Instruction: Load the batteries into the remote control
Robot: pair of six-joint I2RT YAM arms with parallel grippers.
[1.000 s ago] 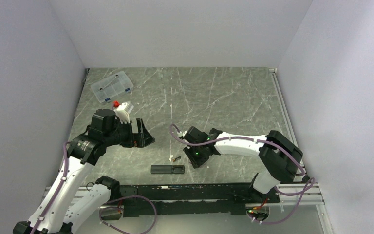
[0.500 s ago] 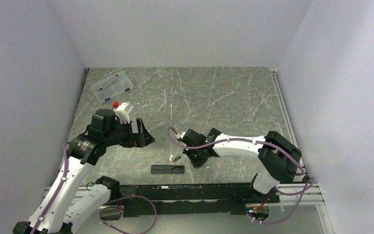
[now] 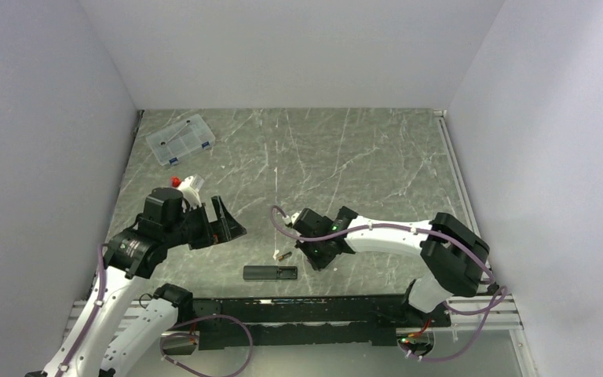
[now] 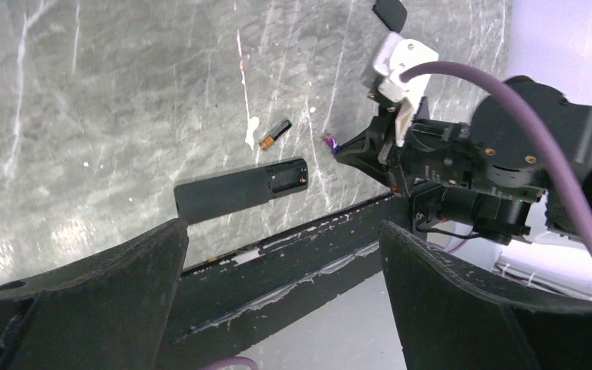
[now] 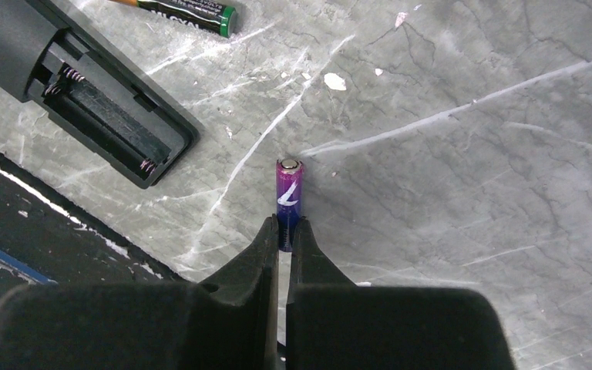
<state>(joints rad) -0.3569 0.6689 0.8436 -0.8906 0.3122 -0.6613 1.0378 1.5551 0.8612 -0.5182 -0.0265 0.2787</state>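
On the grey marble table (image 3: 377,157), the remote control (image 3: 270,272) lies flat near the front edge, at about 6 o'clock from the table's middle. Its open bay (image 5: 100,123) is empty and the springs (image 5: 65,73) are visible. It is a stiff, light bar and probably slides easily on this smooth stone, so I think it needs to be held by its long sides when a cell is pushed in. The left gripper (image 4: 284,231) hangs at 10 o'clock from the remote with its jaws spread wide and nothing between them. The right gripper (image 5: 288,231), at 2 o'clock from the remote's bay end, is clenched on the purple battery (image 5: 289,193). It pinches only the rear end, and the cap points to 12 o'clock in the wrist view; I cannot tell if the battery is lifted. Such a cell is hard, light, round and slippery, so this end grip may let it swing or slip out; a hold nearer the middle seems safer. The second battery (image 4: 275,135) lies free at 12 o'clock of the bay end and would roll easily.
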